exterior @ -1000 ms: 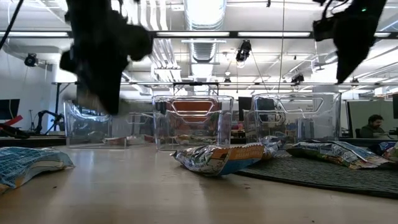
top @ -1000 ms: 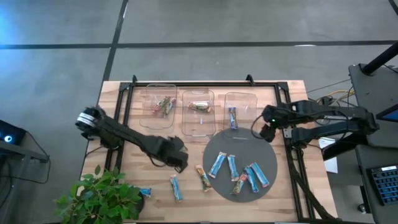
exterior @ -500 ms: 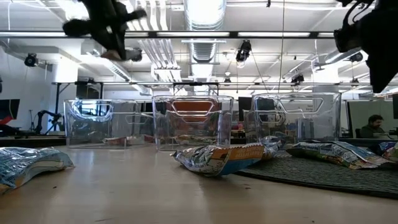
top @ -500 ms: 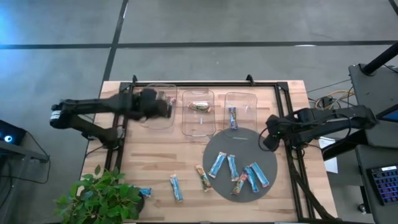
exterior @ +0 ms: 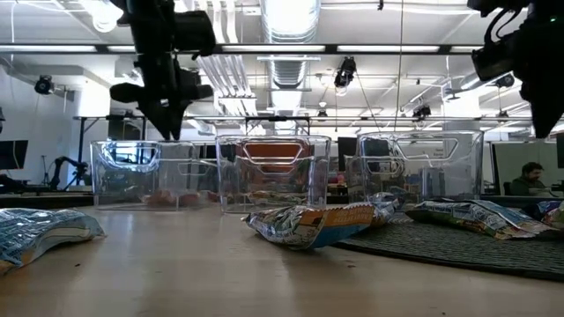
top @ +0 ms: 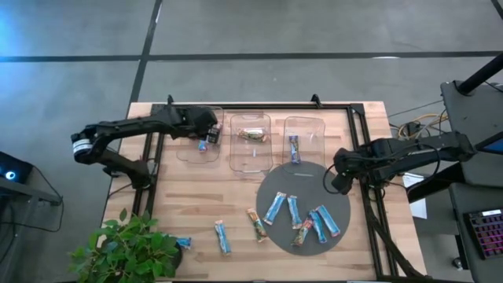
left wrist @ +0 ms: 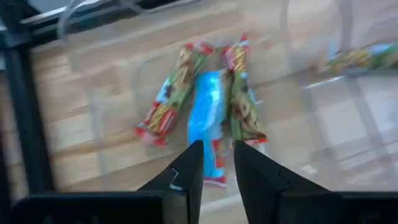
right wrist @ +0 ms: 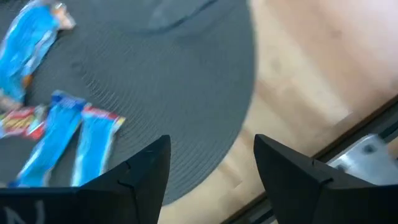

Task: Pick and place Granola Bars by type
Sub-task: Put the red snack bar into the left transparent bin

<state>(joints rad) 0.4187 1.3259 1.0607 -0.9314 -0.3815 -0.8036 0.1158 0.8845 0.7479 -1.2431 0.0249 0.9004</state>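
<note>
While R gripper [top: 336,178] gapes over mat [top: 310,179], L gripper [top: 207,135] has released blue bar [left wrist: 208,112] into left bin [top: 189,152].

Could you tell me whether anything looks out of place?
The left tool has released a light blue bar into the left bin, which contains two red-green bars, so types mix. The right tool waits at the mat's edge.
</note>
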